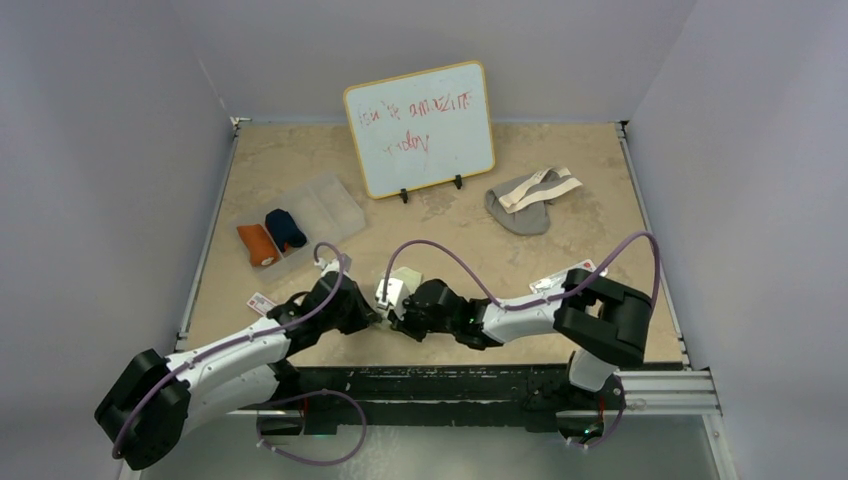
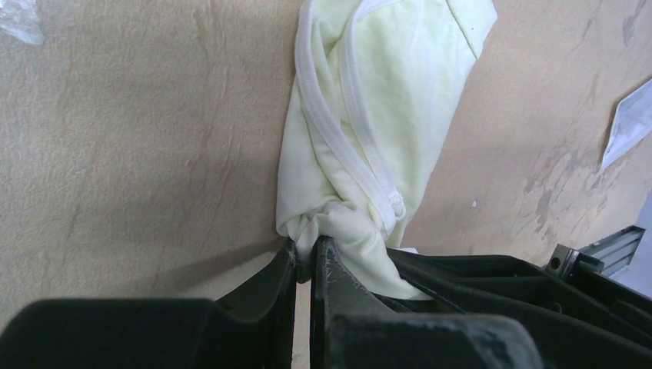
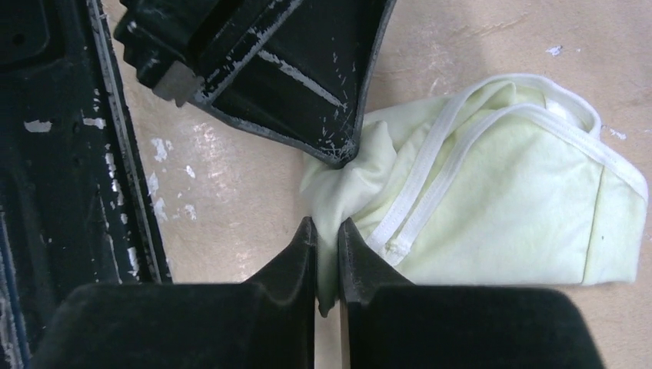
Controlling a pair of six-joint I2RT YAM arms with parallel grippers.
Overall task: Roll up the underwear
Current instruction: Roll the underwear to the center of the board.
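Now, left gripper [image 2: 304,257] jaws are all but closed, pinching the bunched end of the pale cream, white-trimmed cloth underwear [image 2: 384,100]. The right gripper [image 3: 327,240] nips that same end just beside. The pinched cloth is hidden between the fingers. The garment runs lengthwise straight ahead of the left jaws, its far end cut off.

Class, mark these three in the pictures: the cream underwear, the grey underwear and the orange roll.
cream underwear [image 3: 500,207], right wrist view, on its flat middle panel.
grey underwear [image 1: 519,214], top view, on the grey cloth below the waistband.
orange roll [image 1: 259,244], top view, on the roll's middle.
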